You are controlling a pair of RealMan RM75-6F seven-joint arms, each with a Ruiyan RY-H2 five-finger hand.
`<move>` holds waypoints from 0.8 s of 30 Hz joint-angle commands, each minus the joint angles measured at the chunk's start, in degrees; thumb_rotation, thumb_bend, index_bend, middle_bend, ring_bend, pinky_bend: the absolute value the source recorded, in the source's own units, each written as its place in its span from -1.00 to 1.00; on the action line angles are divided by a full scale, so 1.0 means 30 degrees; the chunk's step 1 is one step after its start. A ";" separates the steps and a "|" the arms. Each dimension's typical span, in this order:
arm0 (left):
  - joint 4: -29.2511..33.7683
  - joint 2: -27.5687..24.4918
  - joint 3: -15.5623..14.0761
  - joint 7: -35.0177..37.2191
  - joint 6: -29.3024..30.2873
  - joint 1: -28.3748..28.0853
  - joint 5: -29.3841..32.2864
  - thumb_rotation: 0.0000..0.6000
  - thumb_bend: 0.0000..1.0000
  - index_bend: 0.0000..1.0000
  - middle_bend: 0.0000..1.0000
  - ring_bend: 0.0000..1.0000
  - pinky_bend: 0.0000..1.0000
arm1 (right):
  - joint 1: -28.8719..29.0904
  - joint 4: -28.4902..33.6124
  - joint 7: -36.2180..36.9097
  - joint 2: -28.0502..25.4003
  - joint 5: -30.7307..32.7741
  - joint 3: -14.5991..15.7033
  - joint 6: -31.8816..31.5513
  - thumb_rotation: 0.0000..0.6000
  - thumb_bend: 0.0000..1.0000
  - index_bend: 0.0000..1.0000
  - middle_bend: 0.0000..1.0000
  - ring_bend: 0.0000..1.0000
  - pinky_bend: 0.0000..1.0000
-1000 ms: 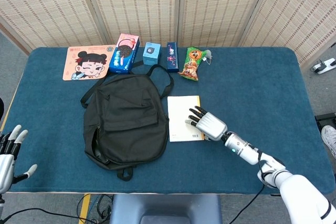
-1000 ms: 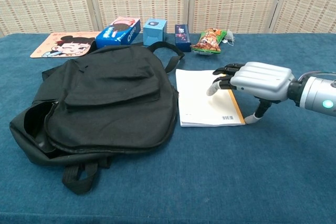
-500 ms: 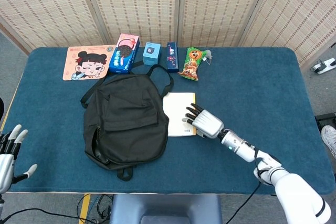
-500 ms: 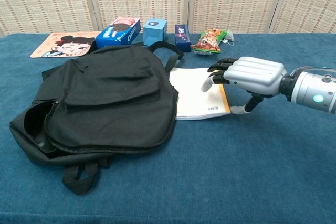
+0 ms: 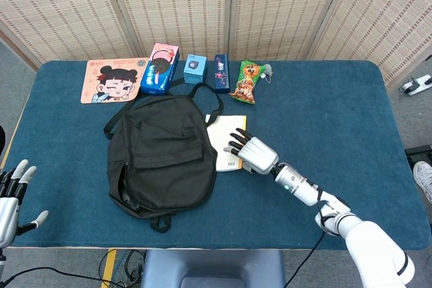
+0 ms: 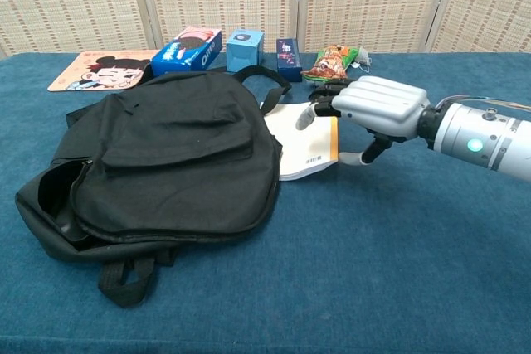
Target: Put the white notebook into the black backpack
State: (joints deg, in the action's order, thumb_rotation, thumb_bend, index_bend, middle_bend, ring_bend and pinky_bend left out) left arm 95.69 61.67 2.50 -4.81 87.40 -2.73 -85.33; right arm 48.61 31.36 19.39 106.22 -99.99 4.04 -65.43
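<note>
- The right hand (image 5: pixel 252 155) holds the white notebook (image 5: pixel 226 141) by its right edge between thumb and fingers, that edge raised; the thumb sits off the cover at about 4 o'clock of the book.
- Over the last second the notebook has slid toward 9 o'clock across the blue surface (image 5: pixel 324 112); it lay apart from the black backpack (image 5: pixel 162 153) before, and now its left edge tucks under or against the bag's right side.
- In the chest view the notebook (image 6: pixel 303 143) shows less white than it did, the backpack (image 6: pixel 166 155) covering part of it, with the right hand (image 6: pixel 373 107) on its far corner.
- The left hand (image 5: pixel 12 197) waits open at the surface's near left corner, at about 8 o'clock of the bag, unchanged.
- Judgement: the push closes the gap but the book is not inside; the bag's opening gapes on its left side (image 6: pixel 58 196), away from the book.
- A row of snack boxes (image 5: pixel 159 67) lines the 12 o'clock edge.
</note>
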 commanded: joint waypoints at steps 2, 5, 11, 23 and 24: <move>-0.0036 0.0044 -0.0003 0.0035 -0.0065 -0.0021 0.0035 1.00 -0.59 -0.88 -1.00 -0.98 -0.94 | 0.0186 -0.0058 -0.0095 0.0256 0.0089 -0.0017 0.0343 1.00 -0.37 -0.46 -0.43 -0.78 -0.87; -0.0047 0.0073 -0.0005 0.0054 -0.0152 -0.0064 0.0054 1.00 -0.59 -0.88 -1.00 -0.98 -0.94 | 0.0391 -0.0133 -0.0257 0.0516 0.0166 -0.0068 0.0637 1.00 -0.33 -0.40 -0.41 -0.77 -0.87; -0.0069 0.0053 0.0041 0.0161 -0.0122 -0.0080 0.0068 1.00 -0.59 -0.86 -1.00 -0.98 -0.94 | 0.0805 -0.0244 -0.0371 0.0924 0.0338 -0.0310 0.0788 1.00 -0.29 -0.26 -0.36 -0.76 -0.87; -0.0211 0.0134 0.0050 0.0307 -0.0120 -0.0071 0.0119 1.00 -0.59 -0.86 -1.00 -0.98 -0.94 | 0.0887 -0.0893 -0.0134 0.1411 0.0903 -0.0704 0.0750 1.00 -0.44 0.06 -0.32 -0.76 -0.87; -0.0225 0.0138 0.0054 0.0312 -0.0129 -0.0077 0.0126 1.00 -0.59 -0.86 -1.00 -0.98 -0.94 | 0.0894 -0.0939 -0.0113 0.1443 0.0955 -0.0744 0.0739 1.00 -0.45 0.07 -0.32 -0.76 -0.87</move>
State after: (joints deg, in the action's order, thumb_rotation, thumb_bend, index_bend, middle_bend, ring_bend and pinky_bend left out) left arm 95.02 62.08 2.66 -3.88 87.01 -2.96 -84.96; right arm 51.27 28.59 19.01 110.49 -97.20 1.87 -63.21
